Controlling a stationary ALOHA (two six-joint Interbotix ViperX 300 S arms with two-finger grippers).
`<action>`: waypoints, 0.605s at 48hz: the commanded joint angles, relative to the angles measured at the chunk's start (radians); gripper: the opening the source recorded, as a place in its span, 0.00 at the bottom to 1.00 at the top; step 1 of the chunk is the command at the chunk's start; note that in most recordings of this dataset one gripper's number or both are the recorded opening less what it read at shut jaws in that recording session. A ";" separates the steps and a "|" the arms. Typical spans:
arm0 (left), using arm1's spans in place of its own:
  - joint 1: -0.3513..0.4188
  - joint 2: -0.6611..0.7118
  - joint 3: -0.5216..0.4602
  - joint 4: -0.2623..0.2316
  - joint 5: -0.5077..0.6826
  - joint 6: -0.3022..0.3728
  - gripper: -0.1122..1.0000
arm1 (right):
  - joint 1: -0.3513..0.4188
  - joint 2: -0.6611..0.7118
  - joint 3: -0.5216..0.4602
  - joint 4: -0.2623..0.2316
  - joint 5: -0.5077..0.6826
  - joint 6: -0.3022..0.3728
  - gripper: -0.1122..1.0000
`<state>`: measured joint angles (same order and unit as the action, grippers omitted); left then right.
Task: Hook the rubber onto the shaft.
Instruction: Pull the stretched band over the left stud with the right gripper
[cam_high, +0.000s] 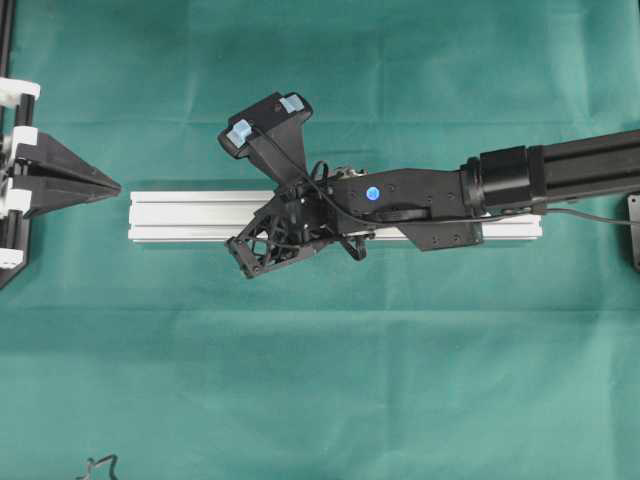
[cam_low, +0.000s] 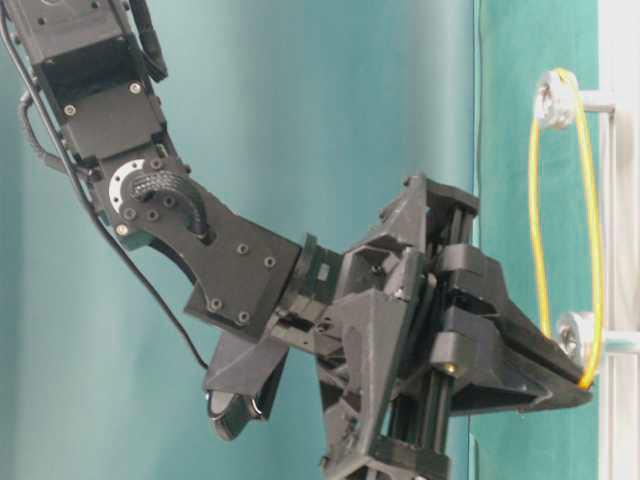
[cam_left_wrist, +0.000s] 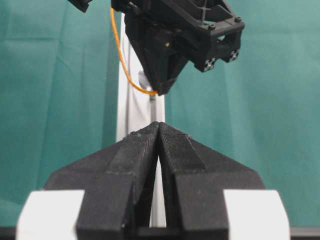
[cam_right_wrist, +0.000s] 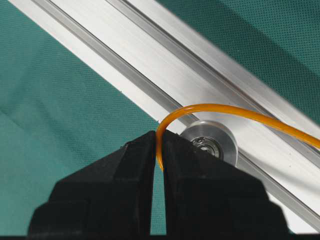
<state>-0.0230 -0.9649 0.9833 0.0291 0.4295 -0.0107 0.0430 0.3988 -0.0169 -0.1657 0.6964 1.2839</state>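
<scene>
Tabletop (cam_high: 320, 380) under a green cloth fills the overhead view. At its left edge the left tool (cam_high: 112, 187) rests well apart from the work, its black tapered fingers (cam_left_wrist: 145, 150) clenched tip to tip on nothing, pointing at the left end of the aluminium rail (cam_high: 190, 215) that lies across the middle of the frame. Further right, the right arm (cam_high: 560, 170) reaches in from the right edge along the rail, and the right tool (cam_right_wrist: 160, 145) is clenched on the orange rubber band (cam_right_wrist: 240, 114), a short bend of it nipped between the fingertips just beside a small silver bearing wheel (cam_right_wrist: 212, 142) on the rail. In the table-level view the band runs as a tall narrow loop at the right of the frame, passing over an upper silver wheel (cam_low: 553, 98) and down past a lower one (cam_low: 575, 333), with its bottom end held at the tool tips just below that lower wheel.
</scene>
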 joint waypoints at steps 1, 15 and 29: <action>-0.003 0.005 -0.032 0.002 -0.006 0.000 0.10 | -0.002 -0.012 -0.025 -0.003 -0.014 0.002 0.16; -0.003 0.005 -0.032 0.002 -0.006 0.000 0.10 | -0.002 -0.005 -0.023 -0.003 -0.029 0.003 0.16; -0.003 0.008 -0.034 0.003 -0.006 0.000 0.10 | 0.000 -0.005 -0.021 0.000 -0.026 0.003 0.16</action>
<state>-0.0230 -0.9649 0.9833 0.0291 0.4295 -0.0107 0.0430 0.4096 -0.0199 -0.1657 0.6750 1.2855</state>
